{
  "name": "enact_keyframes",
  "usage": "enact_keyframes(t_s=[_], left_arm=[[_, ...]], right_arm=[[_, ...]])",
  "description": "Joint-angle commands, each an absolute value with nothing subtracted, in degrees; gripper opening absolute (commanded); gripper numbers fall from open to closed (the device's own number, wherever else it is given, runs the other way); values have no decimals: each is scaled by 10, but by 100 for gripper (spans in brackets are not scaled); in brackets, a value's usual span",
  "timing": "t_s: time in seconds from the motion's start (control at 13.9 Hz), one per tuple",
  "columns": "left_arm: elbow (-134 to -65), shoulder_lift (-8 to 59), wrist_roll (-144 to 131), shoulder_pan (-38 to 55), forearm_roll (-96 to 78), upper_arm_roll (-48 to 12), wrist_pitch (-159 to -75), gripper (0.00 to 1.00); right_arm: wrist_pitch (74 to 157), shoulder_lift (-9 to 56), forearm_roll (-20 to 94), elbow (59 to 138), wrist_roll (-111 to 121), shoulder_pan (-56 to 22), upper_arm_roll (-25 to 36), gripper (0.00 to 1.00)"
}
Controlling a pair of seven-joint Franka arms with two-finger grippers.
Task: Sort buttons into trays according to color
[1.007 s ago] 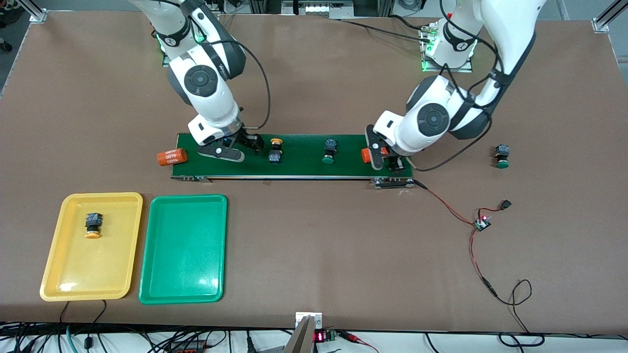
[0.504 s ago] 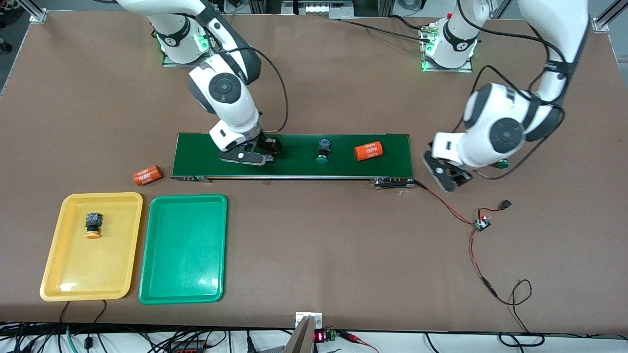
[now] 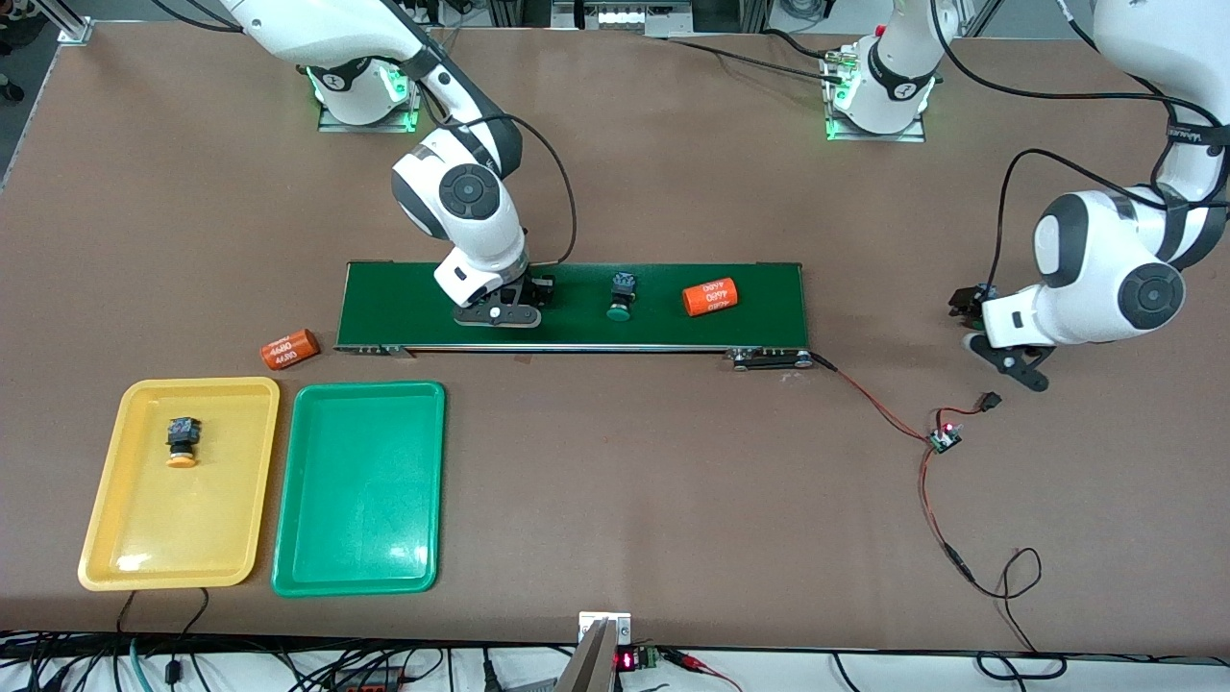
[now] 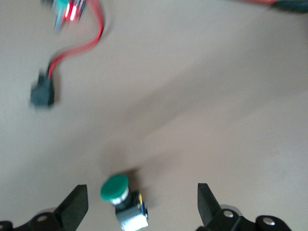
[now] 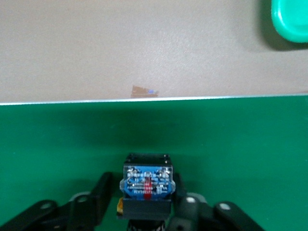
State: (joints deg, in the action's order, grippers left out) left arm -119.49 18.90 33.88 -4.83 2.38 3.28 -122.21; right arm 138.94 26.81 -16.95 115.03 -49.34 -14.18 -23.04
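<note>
Two grippers work: right gripper (image 5: 144,211) closes around a blocky button (image 5: 146,185) on the flat belt (image 3: 404,298), frame centre; left gripper (image 4: 142,209) gapes around a green-capped button (image 4: 115,187) on bare table (image 3: 1105,481), right edge.

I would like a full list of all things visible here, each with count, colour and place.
Push-button switches: four, black bodies. Yellow-capped button in the yellow plastic tray; one between the right gripper's jaws on the dark-green conveyor belt; green-capped button on the belt; another on the table under the left gripper.
Green plastic tray: one, beside the yellow.
Orange cylinders: two; one on the belt, one off its end.
Red wiring: near the left arm's end.
Right gripper: closing on its button.
Left gripper: open.
</note>
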Motion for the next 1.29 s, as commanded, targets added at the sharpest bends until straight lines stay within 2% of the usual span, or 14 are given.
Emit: enact_keyframes(t_s=[0.0, 0.22, 0.36, 0.5, 0.65, 0.72, 0.79, 0.94, 1.08, 1.22], left_arm=[[-1243, 178, 206, -40, 25, 58, -1221, 100], [-1276, 179, 173, -40, 27, 87, -1256, 100], [-1289, 184, 178, -40, 31, 105, -1303, 100], [-1309, 192, 179, -41, 31, 109, -1350, 100], [-1344, 194, 185, -41, 31, 109, -1404, 100], [-1346, 195, 194, -41, 31, 109, -1405, 98], [-1346, 194, 209, -41, 31, 109, -1405, 84], [-1346, 197, 223, -41, 31, 109, -1404, 44], [-1344, 196, 228, -41, 31, 109, -1403, 27], [-1337, 188, 224, -40, 31, 107, -1397, 25]], right_arm=[[1388, 261, -178, 1142, -465, -130, -216, 0], [1347, 218, -168, 1116, -386, -76, -207, 0], [1301, 218, -168, 1074, -343, -41, -199, 0], [1283, 223, -165, 1053, -256, -12, -154, 0], [1283, 245, -94, 1042, -127, 24, -93, 0], [1282, 257, -47, 1033, -57, 30, -67, 0], [1282, 267, -25, 1028, -8, 35, -43, 0], [1283, 292, -22, 1011, 25, 46, -19, 0], [1289, 318, -22, 993, 53, 61, -4, 1], [1290, 344, -23, 971, 78, 78, -1, 1]])
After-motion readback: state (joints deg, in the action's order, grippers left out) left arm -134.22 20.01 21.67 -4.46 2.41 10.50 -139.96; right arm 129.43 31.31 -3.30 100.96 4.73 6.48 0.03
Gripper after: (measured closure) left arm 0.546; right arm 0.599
